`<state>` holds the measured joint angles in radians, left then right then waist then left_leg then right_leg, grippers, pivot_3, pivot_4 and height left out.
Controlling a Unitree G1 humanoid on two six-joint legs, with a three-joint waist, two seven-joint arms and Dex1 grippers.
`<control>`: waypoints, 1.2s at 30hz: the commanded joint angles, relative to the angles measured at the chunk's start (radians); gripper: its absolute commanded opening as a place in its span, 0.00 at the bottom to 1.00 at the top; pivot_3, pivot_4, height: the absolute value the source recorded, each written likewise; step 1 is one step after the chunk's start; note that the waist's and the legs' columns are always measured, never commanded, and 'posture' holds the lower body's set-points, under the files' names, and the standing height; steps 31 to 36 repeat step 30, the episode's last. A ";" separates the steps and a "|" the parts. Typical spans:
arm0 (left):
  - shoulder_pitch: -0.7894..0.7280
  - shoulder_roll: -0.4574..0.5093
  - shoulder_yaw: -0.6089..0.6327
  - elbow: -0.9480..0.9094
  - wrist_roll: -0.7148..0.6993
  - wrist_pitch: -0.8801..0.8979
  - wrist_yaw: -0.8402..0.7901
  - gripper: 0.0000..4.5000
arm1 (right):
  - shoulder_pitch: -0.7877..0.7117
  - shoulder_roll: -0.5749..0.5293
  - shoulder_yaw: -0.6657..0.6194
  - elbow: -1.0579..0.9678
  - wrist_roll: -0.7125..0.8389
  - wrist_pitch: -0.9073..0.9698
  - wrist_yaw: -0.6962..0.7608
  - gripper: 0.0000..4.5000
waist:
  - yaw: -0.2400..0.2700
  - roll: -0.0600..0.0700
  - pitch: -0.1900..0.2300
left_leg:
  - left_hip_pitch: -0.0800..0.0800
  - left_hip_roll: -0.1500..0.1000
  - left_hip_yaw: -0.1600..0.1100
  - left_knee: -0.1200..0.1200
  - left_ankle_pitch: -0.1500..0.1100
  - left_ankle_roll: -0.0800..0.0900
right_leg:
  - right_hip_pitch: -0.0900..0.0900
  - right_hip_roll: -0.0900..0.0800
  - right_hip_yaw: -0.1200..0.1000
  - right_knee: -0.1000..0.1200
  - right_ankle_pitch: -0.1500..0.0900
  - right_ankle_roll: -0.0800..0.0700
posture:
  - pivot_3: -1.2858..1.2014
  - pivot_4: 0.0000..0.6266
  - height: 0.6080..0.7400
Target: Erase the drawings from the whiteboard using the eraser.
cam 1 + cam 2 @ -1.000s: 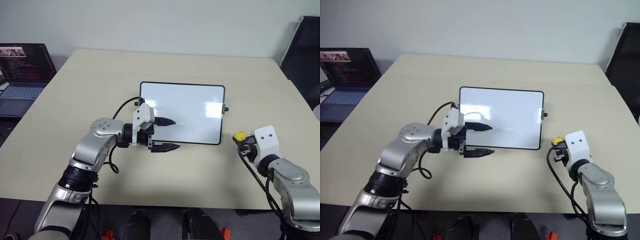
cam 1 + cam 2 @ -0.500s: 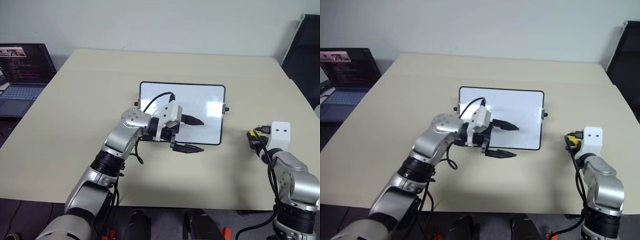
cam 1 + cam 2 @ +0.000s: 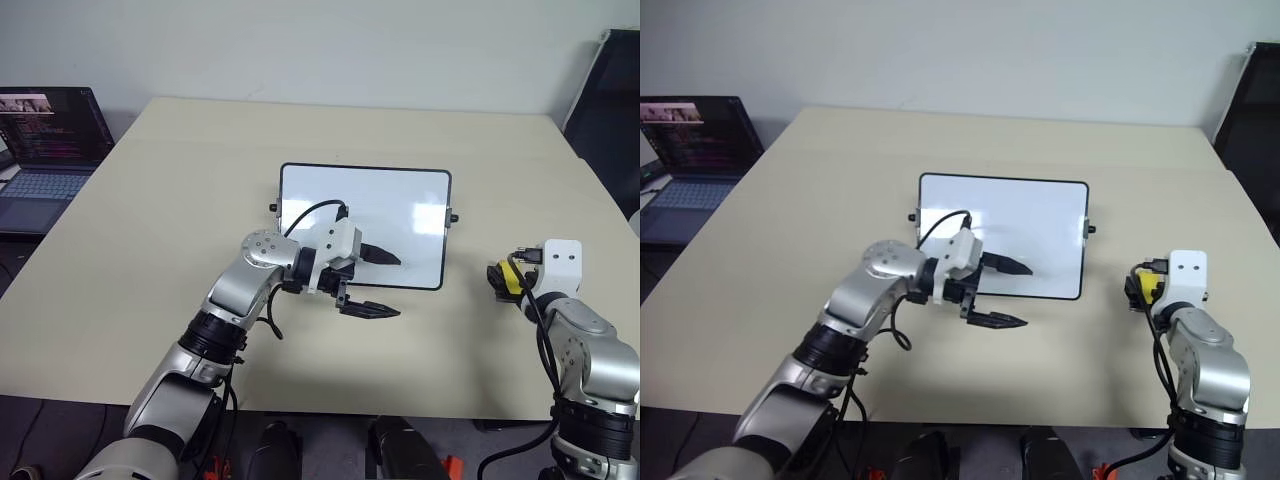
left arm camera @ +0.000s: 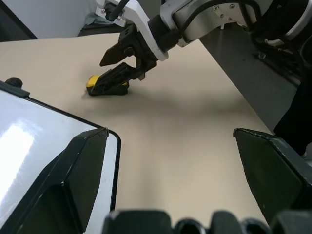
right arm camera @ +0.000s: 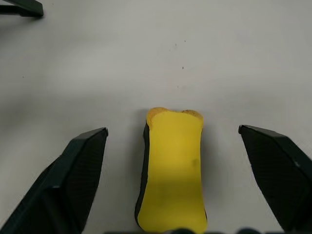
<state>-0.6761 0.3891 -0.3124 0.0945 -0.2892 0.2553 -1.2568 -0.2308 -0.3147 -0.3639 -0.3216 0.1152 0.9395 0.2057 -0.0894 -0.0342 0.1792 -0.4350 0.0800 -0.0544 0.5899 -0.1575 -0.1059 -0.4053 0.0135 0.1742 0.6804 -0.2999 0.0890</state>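
Lying flat on the beige surface, the eraser rests on the right side of the scene, well apart from the whiteboard, which sits in the middle with its short right edge turned toward it. The right claw has its two black fingers spread wide, one on each long side of the yellow block, and neither finger touches it, so nothing is held. The left claw is also wide open and empty; it hovers over the near edge of the whiteboard, one finger above the white face and the other above the surface just near of the frame. No blue drawings can be made out on the board; it looks clean, apart from bright reflections. I judge the eraser to be light and fairly stiff in its yellow body, with a softer dark layer underneath, so it should not slip much or break. The best hold seems to be across the narrow waist of the block, on the two long yellow sides, keeping the dark underside facing down and free for wiping.
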 commanded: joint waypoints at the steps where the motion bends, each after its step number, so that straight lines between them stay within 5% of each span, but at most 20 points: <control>1: 0.057 0.034 0.107 -0.063 -0.024 0.048 0.103 1.00 | 0.025 -0.022 0.021 -0.133 0.054 -0.063 0.055 0.99 | -0.001 0.001 0.000 | 0.000 0.000 0.000 0.000 0.000 0.000 | 0.000 0.000 0.000 0.000 0.000 0.000 | 0.52 0.24 1.00; 3: 0.110 0.046 0.157 -0.109 -0.036 0.088 0.169 1.00 | 0.065 -0.022 0.019 -0.200 0.077 -0.082 0.074 0.99 | -0.001 0.001 0.000 | 0.000 0.001 0.000 0.000 0.000 0.000 | 0.000 0.000 0.000 0.000 0.000 0.000 | 0.52 0.24 1.00; 7: 0.308 -0.083 0.412 -0.318 -0.104 0.193 0.565 1.00 | 0.225 0.025 0.068 -0.355 0.014 -0.235 0.012 0.99 | 0.007 0.000 -0.001 | -0.001 0.001 -0.001 -0.001 0.000 0.000 | 0.000 -0.001 -0.001 0.000 -0.002 0.001 | 0.52 0.24 1.00; 13: 0.550 -0.118 0.477 -0.524 -0.041 0.212 0.780 1.00 | 0.427 0.130 0.196 -0.281 -0.157 -0.647 -0.119 0.99 | 0.010 -0.001 -0.002 | 0.000 0.000 -0.001 0.001 -0.001 -0.001 | 0.001 -0.001 -0.001 0.000 -0.003 0.000 | 0.52 0.24 1.00; 20: 0.616 -0.114 0.506 -0.515 0.006 0.175 0.891 1.00 | 0.544 0.278 0.141 -0.274 -0.018 -0.777 -0.150 0.99 | 0.006 -0.002 -0.002 | 0.002 0.000 0.000 0.005 0.000 -0.001 | 0.001 -0.002 0.001 0.000 -0.002 -0.007 | 0.52 0.24 1.00; 36: 0.616 -0.112 0.512 -0.452 0.043 0.147 0.970 1.00 | 0.591 0.248 0.150 -0.310 -0.024 -0.735 -0.142 0.99 | 0.006 -0.004 -0.004 | 0.002 0.000 0.001 0.002 0.000 -0.001 | 0.001 -0.002 0.001 -0.001 -0.002 -0.008 | 0.52 0.24 1.00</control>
